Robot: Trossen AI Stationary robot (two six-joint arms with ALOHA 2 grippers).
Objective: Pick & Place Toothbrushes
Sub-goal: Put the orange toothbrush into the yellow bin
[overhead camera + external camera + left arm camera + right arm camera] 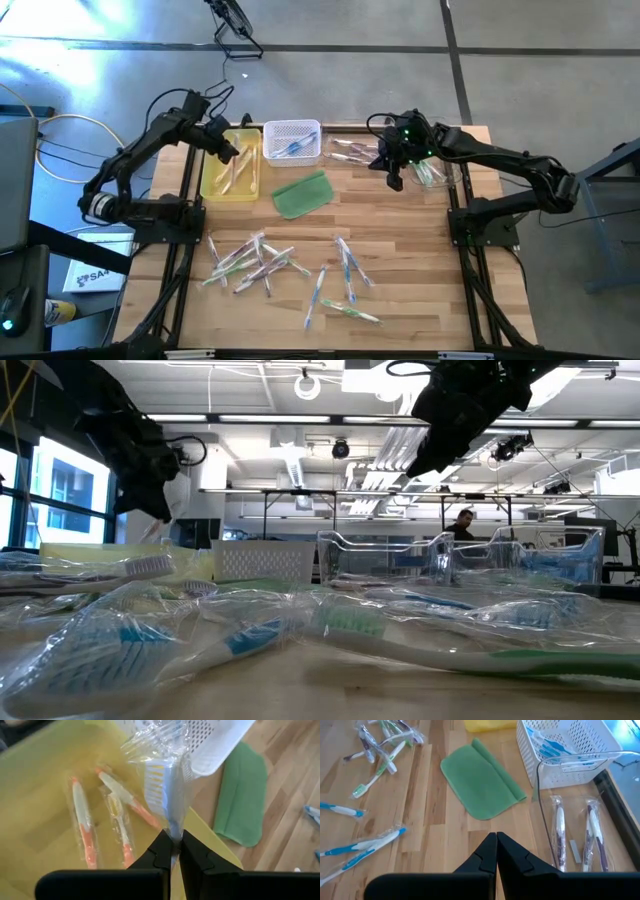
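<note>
1. While the left tool [172, 851] hangs over the yellow tray [213, 180], its fingers are clamped on a wrapped toothbrush [165, 795] with pale bristles – the brush stands up out of the tool, head away from the wrist.
2. Under it, three orange-handled brushes [82, 822] in wrappers already lie in the tray, two roughly parallel and one slanted across.
3. The held brush sits directly above that group, so the coming move is probably a short lowering and a release; the tray's near wall, next to the white basket [292, 140], is the edge to stay inside.
4. The right tool [496, 851] waits with fingers pressed together and empty, above the surface [400, 250] beside the clear tray [580, 810] – purple brushes lie there.
5. Loose toothbrushes [250, 262] are scattered on the surface's front half, well apart from both arms.
</note>
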